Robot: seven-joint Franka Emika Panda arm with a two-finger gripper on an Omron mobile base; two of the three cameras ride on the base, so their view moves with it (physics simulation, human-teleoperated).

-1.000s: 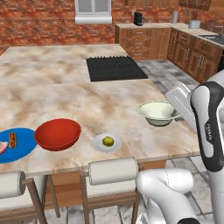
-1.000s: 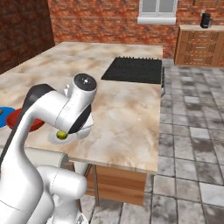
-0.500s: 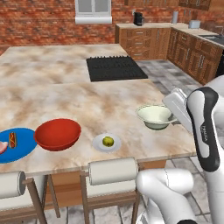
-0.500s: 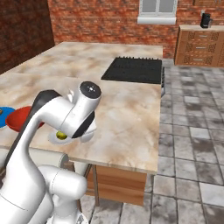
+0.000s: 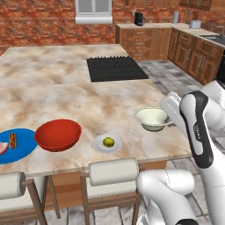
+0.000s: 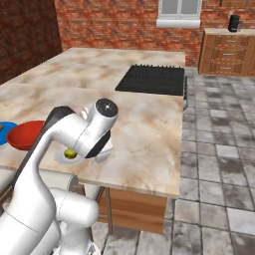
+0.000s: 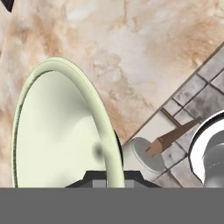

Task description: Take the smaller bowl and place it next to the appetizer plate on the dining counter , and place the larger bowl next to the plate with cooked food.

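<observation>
My end effector (image 7: 107, 177) is clamped on the rim of the smaller bowl (image 5: 151, 118). In the last second I have carried it left over the table (image 5: 79, 99), closer to the appetizer plate (image 5: 107, 143). It is not beside the plate yet. The larger bowl (image 5: 58, 134) sits just by the blue plate (image 5: 15, 145). My arm hides the fingers in both base views.
</observation>
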